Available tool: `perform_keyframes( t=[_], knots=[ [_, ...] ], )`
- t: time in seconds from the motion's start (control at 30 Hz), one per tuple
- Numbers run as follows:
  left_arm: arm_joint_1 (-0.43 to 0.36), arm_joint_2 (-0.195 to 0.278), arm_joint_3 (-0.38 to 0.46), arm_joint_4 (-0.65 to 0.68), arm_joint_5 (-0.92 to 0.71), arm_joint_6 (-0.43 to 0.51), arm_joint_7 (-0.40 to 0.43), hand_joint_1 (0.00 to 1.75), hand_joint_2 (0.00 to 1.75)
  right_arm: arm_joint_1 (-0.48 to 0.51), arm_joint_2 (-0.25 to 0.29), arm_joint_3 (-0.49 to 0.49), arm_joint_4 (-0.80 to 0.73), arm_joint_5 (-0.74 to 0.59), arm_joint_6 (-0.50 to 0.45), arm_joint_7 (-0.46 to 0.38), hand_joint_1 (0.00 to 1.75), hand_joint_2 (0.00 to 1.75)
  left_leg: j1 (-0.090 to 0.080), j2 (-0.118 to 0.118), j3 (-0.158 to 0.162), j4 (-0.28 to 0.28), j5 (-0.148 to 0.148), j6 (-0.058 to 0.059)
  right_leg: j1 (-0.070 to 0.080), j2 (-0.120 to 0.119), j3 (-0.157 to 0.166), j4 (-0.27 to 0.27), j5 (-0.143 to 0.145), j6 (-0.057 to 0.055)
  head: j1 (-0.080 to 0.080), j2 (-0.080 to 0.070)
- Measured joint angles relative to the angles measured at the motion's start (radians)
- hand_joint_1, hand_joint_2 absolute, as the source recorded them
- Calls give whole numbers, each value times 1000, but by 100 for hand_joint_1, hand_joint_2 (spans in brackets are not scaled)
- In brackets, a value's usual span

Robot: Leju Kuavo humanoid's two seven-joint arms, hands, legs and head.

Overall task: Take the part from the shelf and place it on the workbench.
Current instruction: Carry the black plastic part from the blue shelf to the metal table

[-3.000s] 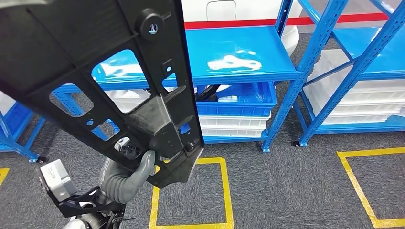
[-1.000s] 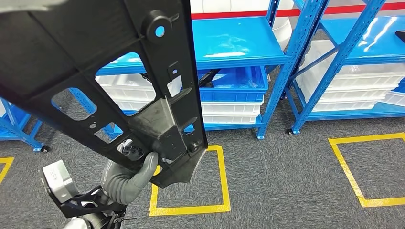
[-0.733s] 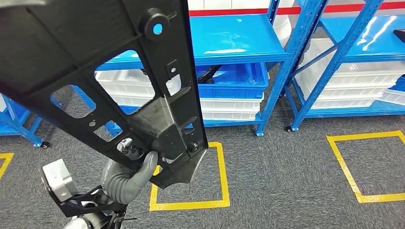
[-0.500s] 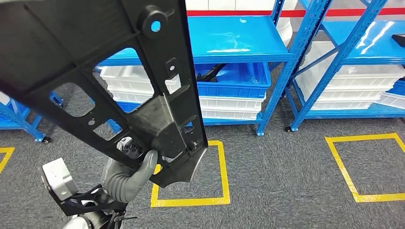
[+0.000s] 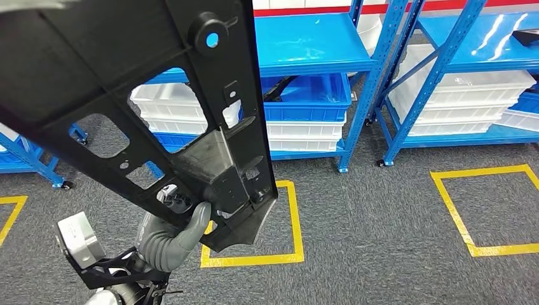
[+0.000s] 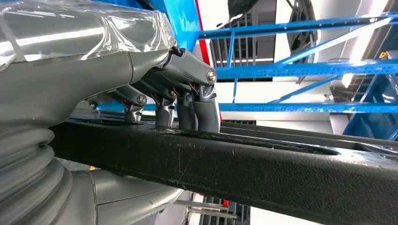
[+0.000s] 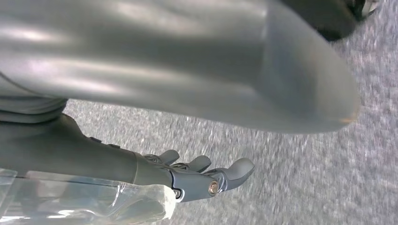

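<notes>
We have the black plastic panel (image 5: 133, 95) off the blue shelf (image 5: 305, 44), our left hand (image 5: 171, 236) gripping its lower edge, fingers (image 6: 197, 101) curled over it; our right hand (image 7: 202, 176) hangs holding nothing, fingers loosely apart; carrying to the worktop and setting down remain.

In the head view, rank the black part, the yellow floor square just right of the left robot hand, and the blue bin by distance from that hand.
1. Black part, gripped by left robot hand.
2. Yellow floor square, beside it, right.
3. Blue bin, on the shelf ahead.
</notes>
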Motion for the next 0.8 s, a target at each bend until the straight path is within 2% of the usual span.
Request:
perform_keyframes(
  t=[0.03, 0.07, 0.1, 0.13, 0.23, 0.27, 0.3, 0.37, 0.4, 0.43, 0.47, 0.53, 0.57, 0.6, 0.63, 0.67, 0.73, 0.77, 0.8],
  knots=[
    [1, 0, 0, 0, 1, 0, 0, 175, 175, 0, 0, 0, 0, -1, 0, 0, 0, 0, 1, 0, -23, 70, -35, -3, 0, 0, -8, 0, 6, -1, 0, 0],
    [2, 0, 0, 0, 2, 0, 0, 175, 175, 0, 0, 0, 0, -2, 0, 0, 0, 0, 1, 0, -33, 116, -55, -5, 1, 0, -17, 1, 12, -1, 0, 0],
    [2, 0, 0, 0, 3, 0, 0, 175, 175, 1, 0, 0, 0, -3, 0, 0, 0, 0, 1, 0, -26, 124, -56, -5, 1, 0, -25, 1, 18, 0, 0, 0],
    [3, 0, 0, 0, 3, 0, 0, 175, 175, 1, 0, 0, 0, -4, 0, 0, 0, 0, 1, 0, 3, 89, -40, -3, 1, 0, -31, 1, 23, 1, 0, 0],
    [0, 0, 0, 0, 2, 0, -3, 175, 175, 0, 0, 0, 0, -8, 0, 2, 0, 0, -3, -9, 139, -135, 33, 13, 3, 5, -44, 2, 37, 9, -1, 0],
    [0, 0, 0, 0, 2, 0, -6, 175, 175, 0, 1, 0, 0, -9, 0, 5, 0, 0, -6, -12, 161, -180, 44, 19, 4, 6, -48, 2, 41, 13, -1, 0],
    [0, -1, 0, 0, 2, 0, -8, 175, 175, -1, 1, 0, 0, -10, 0, 8, 0, 0, -9, -15, 168, -199, 48, 23, 5, 7, -52, 2, 45, 18, -1, 0],
    [0, -1, 0, 0, 2, 0, -11, 175, 175, 0, 0, 0, 0, -13, -1, 14, 0, 0, -9, -11, 161, -201, 57, 33, 5, 8, -58, 3, 52, 30, -1, 0],
    [0, -2, 0, 0, 2, 0, -11, 175, 175, 0, -2, 0, 1, -16, -2, 16, 0, 0, -7, -8, 158, -203, 63, 40, 5, 8, -63, 11, 45, 34, 0, 0],
    [0, -2, 0, 0, 3, 0, -12, 175, 175, 1, -3, 0, 1, -19, -4, 17, 0, 0, -4, -4, 154, -206, 70, 47, 4, 8, -76, 39, 23, 38, 1, 0],
    [0, -3, 0, 0, 4, 0, -12, 175, 175, 1, -5, 0, 1, -23, -6, 19, 0, 0, -1, 1, 149, -208, 76, 52, 2, 8, -97, 90, -12, 42, 2, 0],
    [1, -3, -1, 1, 8, -2, -13, 175, 175, 2, -7, 0, 2, -31, -9, 21, 0, 0, -2, 11, 138, -207, 83, 57, -1, 7, -155, 234, -92, 51, 3, 0],
    [2, -3, -2, 2, 10, -4, -13, 175, 175, 2, -8, 0, 2, -35, -9, 22, 0, 0, -2, 16, 133, -206, 86, 57, -2, 7, -174, 289, -114, 55, 3, 0],
    [2, -3, -3, 4, 13, -5, -13, 175, 175, 3, -9, 0, 2, -38, -10, 23, 0, 0, -2, 22, 130, -206, 88, 55, -4, 6, -175, 310, -118, 58, 3, 0],
    [2, -4, -4, 6, 15, -7, -13, 175, 175, 4, -10, 0, 2, -40, -12, 25, 0, 0, -1, 28, 128, -205, 90, 54, -5, 4, -154, 286, -101, 60, 3, 0],
    [2, -4, -5, 7, 16, -9, -13, 175, 175, 4, -12, -1, 2, -42, -15, 26, 0, 0, -1, 34, 128, -203, 90, 52, -7, -2, -115, 223, -71, 61, 3, 0],
    [1, -6, -6, 8, 18, -13, -15, 175, 175, 2, -15, -1, 2, -44, -19, 29, 0, 0, -3, 45, 126, -195, 88, 46, -6, -32, -31, 74, -21, 60, 4, 0],
    [1, -7, -7, 9, 19, -14, -17, 175, 175, 1, -16, -1, 2, -45, -21, 29, 0, 0, -6, 49, 123, -191, 87, 42, -5, -42, -9, 29, -10, 55, 4, 0],
    [0, -8, -8, 9, 19, -15, -18, 175, 175, 0, -17, -1, 2, -46, -23, 29, 0, 0, -9, 54, 121, -188, 87, 38, -3, -46, -2, 11, -9, 50, 3, 0]
  ],
)
